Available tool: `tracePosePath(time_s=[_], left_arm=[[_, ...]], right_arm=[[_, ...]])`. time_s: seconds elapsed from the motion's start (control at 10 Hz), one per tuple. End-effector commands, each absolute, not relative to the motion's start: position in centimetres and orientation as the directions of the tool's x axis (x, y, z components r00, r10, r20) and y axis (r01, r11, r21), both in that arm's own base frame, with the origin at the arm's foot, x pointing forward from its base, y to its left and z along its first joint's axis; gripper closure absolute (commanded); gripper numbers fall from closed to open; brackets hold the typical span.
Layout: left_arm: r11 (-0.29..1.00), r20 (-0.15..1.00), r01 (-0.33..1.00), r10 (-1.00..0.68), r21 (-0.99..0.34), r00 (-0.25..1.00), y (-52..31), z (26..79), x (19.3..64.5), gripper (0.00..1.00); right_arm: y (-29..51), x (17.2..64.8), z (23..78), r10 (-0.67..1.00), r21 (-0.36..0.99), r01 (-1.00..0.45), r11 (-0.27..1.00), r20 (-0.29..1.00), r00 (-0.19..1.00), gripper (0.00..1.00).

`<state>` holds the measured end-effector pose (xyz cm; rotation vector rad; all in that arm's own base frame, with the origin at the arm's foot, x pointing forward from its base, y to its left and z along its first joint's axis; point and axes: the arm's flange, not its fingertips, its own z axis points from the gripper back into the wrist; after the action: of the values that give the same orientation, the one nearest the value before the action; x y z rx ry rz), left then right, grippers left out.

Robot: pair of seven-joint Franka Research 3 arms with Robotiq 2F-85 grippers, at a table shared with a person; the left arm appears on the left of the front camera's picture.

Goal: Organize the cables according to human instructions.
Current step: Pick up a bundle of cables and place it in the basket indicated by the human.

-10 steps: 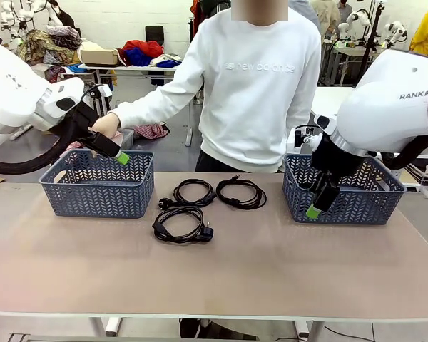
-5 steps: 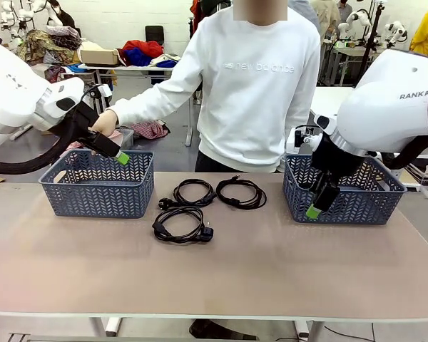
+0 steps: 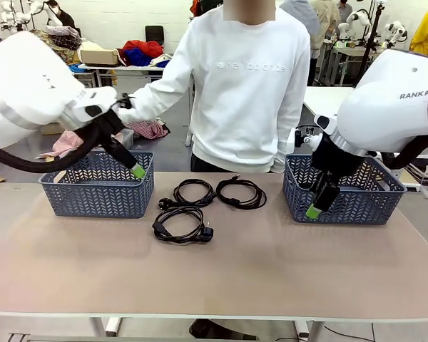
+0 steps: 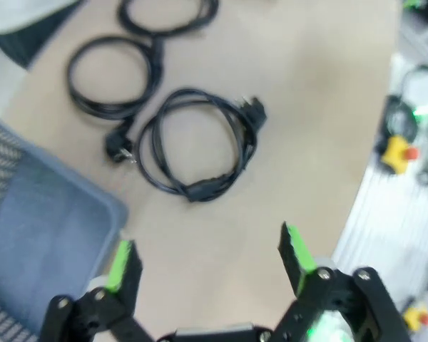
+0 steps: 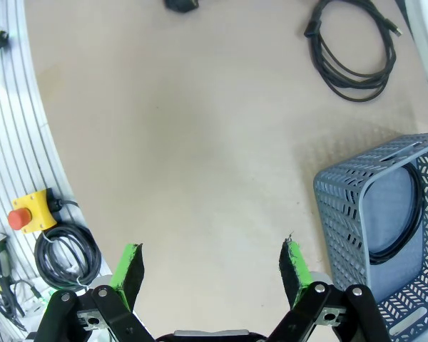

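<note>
a wide beige worktop [image 3: 271, 271] carries everything. a person in a white sweatshirt [image 3: 250, 92] stands at its far edge, one sleeve stretched toward the left arm. two blue-grey plastic lattice baskets sit by the far corners: the left basket [image 3: 93, 196] and the right basket [image 3: 357, 203]. the left pincer [image 3: 137, 171] [image 4: 207, 253] hangs over the left basket's right end, jaws wide and empty. the right pincer [image 3: 314, 211] [image 5: 210, 262] hangs just before the right basket's near wall, also wide and empty. between the baskets lie thin black coiled power cords: the far left cord [image 3: 193, 192] and the far right cord [image 3: 241, 193] side by side near the far edge, the front cord [image 3: 180, 225] just nearer. a fourth cord [image 5: 419, 206] lies in the right basket.
</note>
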<state>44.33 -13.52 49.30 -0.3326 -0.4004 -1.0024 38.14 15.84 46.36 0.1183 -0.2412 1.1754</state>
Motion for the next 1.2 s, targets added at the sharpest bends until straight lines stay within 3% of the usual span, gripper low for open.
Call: tracePosePath(time_s=[0.0,0.5,0.7,0.8,1.1], left_arm=[[0.326,0.385,0.944,-0.866,-0.048,0.319,-15.5,49.5,45.4,0.00],[0.008,0.272,1.000,-0.962,-0.024,0.015,-21.5,45.8,43.5,0.00],[-0.028,0.255,1.000,-0.967,-0.007,-0.025,-21.6,45.1,42.9,0.00],[0.020,0.276,0.999,-0.961,-0.047,0.032,-22.6,45.6,43.2,0.00],[0.020,0.276,0.999,-0.961,-0.047,0.032,-22.6,45.6,43.2,0.00]], right_arm=[[16.0,38.2,46.5,0.898,-0.039,-0.922,0.386,0.247,0.365,0.00],[16.0,38.2,46.5,0.898,-0.039,-0.922,0.386,0.247,0.365,0.00],[16.0,38.2,46.5,0.898,-0.039,-0.922,0.386,0.247,0.365,0.00],[16.0,38.2,46.5,0.898,-0.039,-0.922,0.386,0.247,0.365,0.00],[16.0,38.2,46.5,0.898,-0.039,-0.922,0.386,0.247,0.365,0.00]])
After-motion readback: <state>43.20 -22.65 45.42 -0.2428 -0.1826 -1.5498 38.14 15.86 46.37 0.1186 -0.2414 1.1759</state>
